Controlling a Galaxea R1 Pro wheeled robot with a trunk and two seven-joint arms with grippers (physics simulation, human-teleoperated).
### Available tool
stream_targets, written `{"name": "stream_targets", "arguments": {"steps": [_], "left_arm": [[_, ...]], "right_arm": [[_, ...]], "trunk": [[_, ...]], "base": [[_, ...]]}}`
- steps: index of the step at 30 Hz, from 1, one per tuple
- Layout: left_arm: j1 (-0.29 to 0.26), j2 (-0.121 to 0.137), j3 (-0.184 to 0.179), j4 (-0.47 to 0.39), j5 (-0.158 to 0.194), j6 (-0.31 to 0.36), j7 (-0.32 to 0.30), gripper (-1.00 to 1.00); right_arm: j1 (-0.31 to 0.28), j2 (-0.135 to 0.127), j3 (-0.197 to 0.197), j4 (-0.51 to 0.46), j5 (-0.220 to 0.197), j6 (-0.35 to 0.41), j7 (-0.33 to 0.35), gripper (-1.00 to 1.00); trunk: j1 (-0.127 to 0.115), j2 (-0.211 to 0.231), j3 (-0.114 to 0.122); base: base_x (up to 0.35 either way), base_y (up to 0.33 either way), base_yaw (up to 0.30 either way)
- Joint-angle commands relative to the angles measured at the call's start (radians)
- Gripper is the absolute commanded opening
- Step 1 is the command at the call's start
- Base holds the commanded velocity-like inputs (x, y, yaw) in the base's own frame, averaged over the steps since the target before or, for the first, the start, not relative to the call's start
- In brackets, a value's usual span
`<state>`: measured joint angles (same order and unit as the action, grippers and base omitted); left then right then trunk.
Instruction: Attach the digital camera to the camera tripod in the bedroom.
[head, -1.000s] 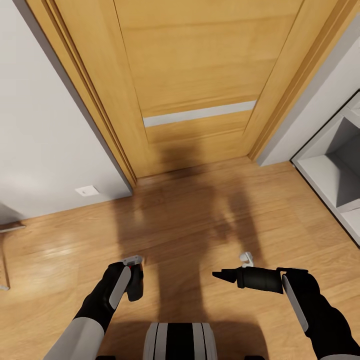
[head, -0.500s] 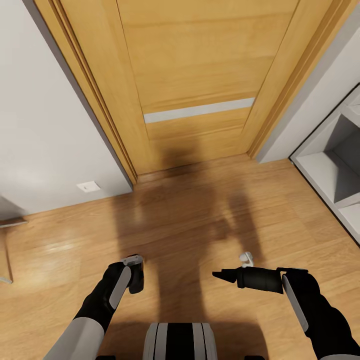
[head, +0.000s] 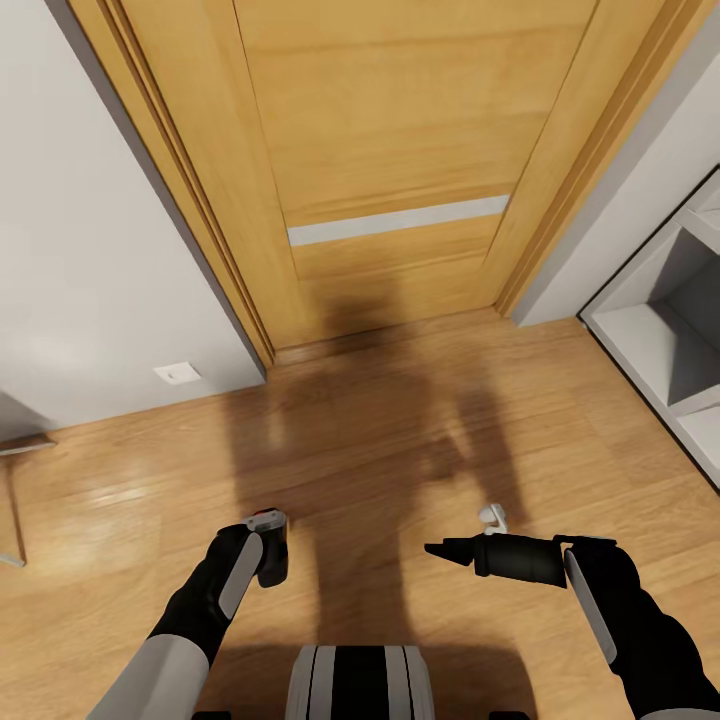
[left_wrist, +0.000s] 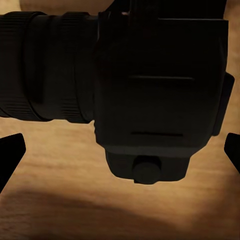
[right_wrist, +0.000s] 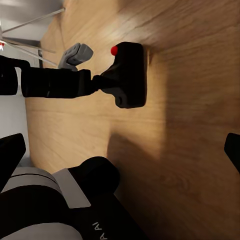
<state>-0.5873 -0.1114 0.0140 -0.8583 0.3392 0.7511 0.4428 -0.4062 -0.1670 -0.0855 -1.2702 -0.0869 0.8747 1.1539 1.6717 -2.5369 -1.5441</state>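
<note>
While the camera (head: 272, 560) sits under the left hand (head: 262, 555) on the wood floor (head: 380, 440), the right hand (head: 452, 549) hangs beside it, its width unclear, facing the oak door (head: 400, 150) and white shelf (head: 660, 350).

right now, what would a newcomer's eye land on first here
The big oak door straight ahead, with the robot's dark shadow across its base and the wood floor. Then the black digital camera on the floor under the left gripper low at the left, and the right gripper opposite it. A white cube shelf stands at the right edge.
</note>
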Motion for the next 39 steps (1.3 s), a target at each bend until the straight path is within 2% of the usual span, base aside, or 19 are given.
{"name": "stream_targets", "arguments": {"steps": [1, 27, 39], "left_arm": [[0.000, -0.001, 0.001, -0.001, 0.011, 0.002, 0.008, 1.00], [0.000, -0.008, 0.000, 0.001, 0.011, 0.002, 0.010, 1.00], [0.000, -0.008, 0.000, 0.002, 0.011, 0.002, 0.009, 1.00]], "right_arm": [[0.000, 0.000, 0.000, 0.000, -0.005, 0.007, 0.000, 1.00], [0.000, 0.000, 0.000, 0.000, -0.006, 0.007, 0.000, 1.00], [0.000, 0.000, 0.000, 0.000, -0.006, 0.007, 0.000, 1.00]], "trunk": [[0.000, 0.000, -0.001], [0.000, 0.000, -0.001], [0.005, -0.003, -0.047]], "base": [[0.000, 0.000, 0.000], [0.000, 0.000, 0.000], [0.000, 0.000, 0.000]]}}
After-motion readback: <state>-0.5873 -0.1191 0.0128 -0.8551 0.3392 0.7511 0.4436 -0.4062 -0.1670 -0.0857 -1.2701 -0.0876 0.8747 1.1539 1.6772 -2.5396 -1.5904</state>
